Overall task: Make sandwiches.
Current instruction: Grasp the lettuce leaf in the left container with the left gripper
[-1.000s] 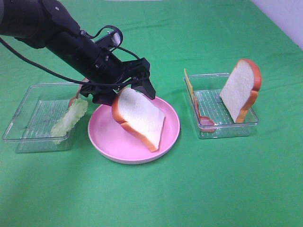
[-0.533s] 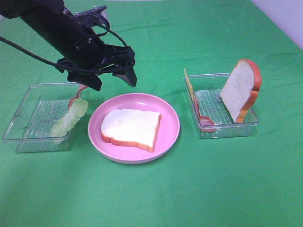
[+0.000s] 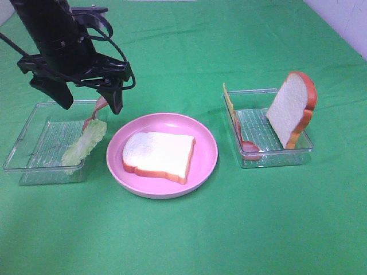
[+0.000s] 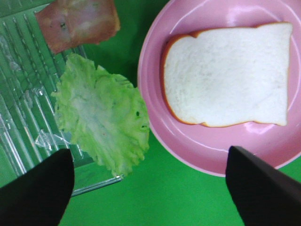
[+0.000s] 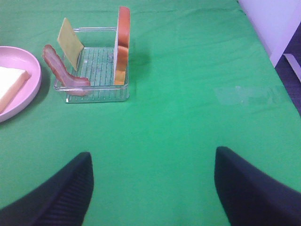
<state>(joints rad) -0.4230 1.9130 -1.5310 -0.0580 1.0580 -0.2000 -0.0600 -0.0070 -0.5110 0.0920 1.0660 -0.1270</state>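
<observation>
– L gripper [image 3: 89,106] — state?
– Wide open, fingers spread far apart, nothing in it. Points down, hangs up off the table.
– What's under it?
– Lettuce leaf [image 3: 85,143], just below, within the span of the fingers. It lies in the L tray [image 3: 34,166], w/ one end over the tray's edge. Bacon strip [image 3: 98,109] sits just behind the leaf at the same tray's rim, close to one finger in the high view.
– Bread?
– Flat bread slice [image 3: 159,154] lies on the pink plate [image 3: 207,150], below the gripper & to its R, apart from both fingers. White face up, orange-brown crust round the edge.
– Other pieces?
– Well off to its R, past the plate: R tray [image 3: 275,159]. Upright bread slice [image 3: 291,109] leans at the tray's far end. Cheese slice [image 3: 229,100] stands at the end nearest the plate. 2nd bacon strip [image 3: 243,140] is just beside the cheese.
– R gripper [image 5: 153,153]?
– Open too & empty, over bare green cloth [image 5: 188,117]. Only its wrist cam shows it. R tray is ahead of it, well apart.
</observation>
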